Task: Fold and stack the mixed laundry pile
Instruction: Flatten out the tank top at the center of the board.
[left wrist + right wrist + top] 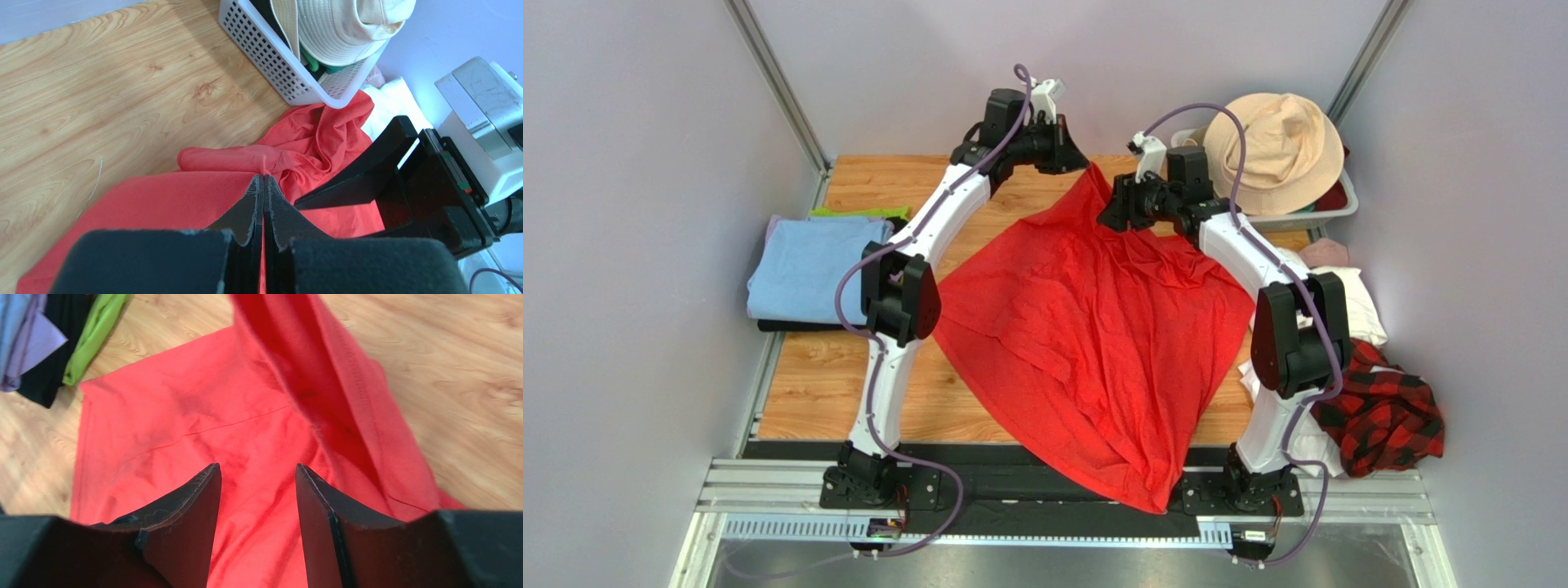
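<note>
Wooden table [817, 380], grey walls; left gripper [264, 177] pinching red T-shirt [1087, 331]; right gripper [258, 468] parted above it.

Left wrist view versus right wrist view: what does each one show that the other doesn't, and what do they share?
Only the left wrist view: the left gripper shut on a fold of the red T-shirt, the white basket holding a beige hat, and a white cloth beside it. Only the right wrist view: the right gripper open over the shirt, plus the green cloth, black cloth and light blue cloth. Both: the red T-shirt on the wooden table.
</note>
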